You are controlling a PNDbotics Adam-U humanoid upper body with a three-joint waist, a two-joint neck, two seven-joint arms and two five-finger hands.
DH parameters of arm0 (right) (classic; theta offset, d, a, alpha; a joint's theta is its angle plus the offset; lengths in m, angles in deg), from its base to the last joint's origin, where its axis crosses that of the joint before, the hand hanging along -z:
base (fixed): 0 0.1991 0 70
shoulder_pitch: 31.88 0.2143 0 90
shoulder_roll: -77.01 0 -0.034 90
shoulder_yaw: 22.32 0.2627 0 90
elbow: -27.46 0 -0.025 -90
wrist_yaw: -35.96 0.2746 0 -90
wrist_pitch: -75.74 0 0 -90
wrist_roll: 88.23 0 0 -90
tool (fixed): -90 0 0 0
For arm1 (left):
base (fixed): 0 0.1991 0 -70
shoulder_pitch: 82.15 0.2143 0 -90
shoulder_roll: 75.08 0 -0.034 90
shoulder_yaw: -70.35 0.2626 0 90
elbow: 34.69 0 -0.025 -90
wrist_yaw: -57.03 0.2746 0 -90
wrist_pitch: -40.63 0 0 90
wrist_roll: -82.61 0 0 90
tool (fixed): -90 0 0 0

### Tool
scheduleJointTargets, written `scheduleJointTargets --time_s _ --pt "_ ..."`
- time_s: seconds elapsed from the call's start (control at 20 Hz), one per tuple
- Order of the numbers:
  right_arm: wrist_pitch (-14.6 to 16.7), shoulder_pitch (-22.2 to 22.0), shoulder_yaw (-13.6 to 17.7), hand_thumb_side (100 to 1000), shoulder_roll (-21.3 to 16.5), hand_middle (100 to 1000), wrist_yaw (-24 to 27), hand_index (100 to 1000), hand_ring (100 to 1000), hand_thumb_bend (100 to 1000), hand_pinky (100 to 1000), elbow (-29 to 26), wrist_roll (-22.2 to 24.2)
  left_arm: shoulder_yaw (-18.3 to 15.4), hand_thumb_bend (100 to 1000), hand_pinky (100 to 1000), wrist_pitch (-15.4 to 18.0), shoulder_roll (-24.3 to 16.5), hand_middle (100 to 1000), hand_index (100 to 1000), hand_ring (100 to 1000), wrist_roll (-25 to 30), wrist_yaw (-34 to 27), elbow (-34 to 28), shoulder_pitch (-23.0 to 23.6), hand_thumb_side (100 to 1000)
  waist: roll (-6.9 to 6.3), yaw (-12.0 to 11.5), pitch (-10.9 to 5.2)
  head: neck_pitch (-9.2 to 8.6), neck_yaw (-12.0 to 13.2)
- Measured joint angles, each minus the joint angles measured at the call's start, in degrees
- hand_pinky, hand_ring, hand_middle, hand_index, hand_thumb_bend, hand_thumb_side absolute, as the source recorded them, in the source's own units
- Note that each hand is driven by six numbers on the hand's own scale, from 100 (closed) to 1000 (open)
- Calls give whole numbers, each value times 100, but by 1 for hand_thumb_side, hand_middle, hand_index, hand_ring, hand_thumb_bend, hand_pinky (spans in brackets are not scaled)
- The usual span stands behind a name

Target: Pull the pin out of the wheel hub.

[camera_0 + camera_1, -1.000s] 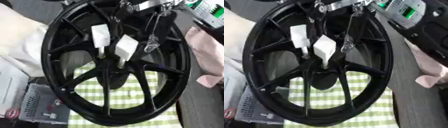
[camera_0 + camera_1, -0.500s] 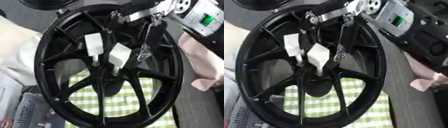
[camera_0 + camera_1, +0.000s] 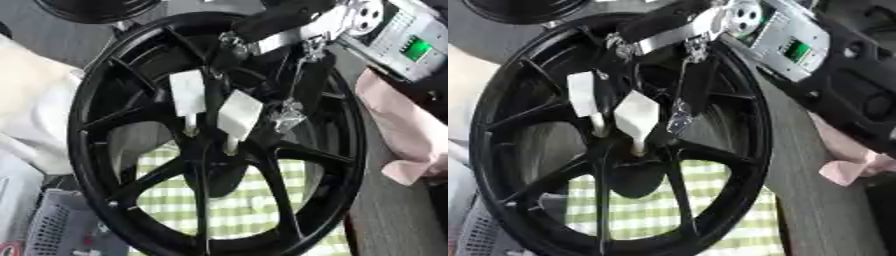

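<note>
My right hand (image 3: 262,30), black with silver links, hangs over the glossy black spoked wheel hub (image 3: 206,150); clear-tipped fingers (image 3: 238,114) spread beside a pale pin (image 3: 229,146)

The right arm (image 3: 815,55) enters from the upper right corner, black casing with a silver panel and a green light at the wrist; the right hand (image 3: 262,75) reaches down and to the left, silver at the knuckles; its clear-tipped fingers (image 3: 238,114) point downward, fairly straight and spread apart; they pinch nothing; the left hand shows in neither view.
</note>
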State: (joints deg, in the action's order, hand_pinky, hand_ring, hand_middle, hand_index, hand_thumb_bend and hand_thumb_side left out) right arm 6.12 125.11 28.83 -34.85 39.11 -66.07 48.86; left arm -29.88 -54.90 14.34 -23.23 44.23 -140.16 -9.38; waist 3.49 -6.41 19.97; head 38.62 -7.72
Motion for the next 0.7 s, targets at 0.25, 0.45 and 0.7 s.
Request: scheduleJointTargets --time_s 0.25,0.45,0.7 --pt "0 2 0 100 -19 623 -129 736 624 539 810 -49 0 0 696 654 0 2 584 714 729 0 -22 0 0 491 0 -3 12 -44 0" --pt "1 5 0 100 -15 633 -371 742 634 534 808 -10 -1 0 696 654 -1 3 583 714 729 2 -33 0 0 491 2 -18 28 -50 0" --pt "58 6 1 100 46 628 -685 738 632 503 803 175 -58 0 695 654 -4 5 583 714 729 6 -35 0 0 490 15 -29 50 -72 0"
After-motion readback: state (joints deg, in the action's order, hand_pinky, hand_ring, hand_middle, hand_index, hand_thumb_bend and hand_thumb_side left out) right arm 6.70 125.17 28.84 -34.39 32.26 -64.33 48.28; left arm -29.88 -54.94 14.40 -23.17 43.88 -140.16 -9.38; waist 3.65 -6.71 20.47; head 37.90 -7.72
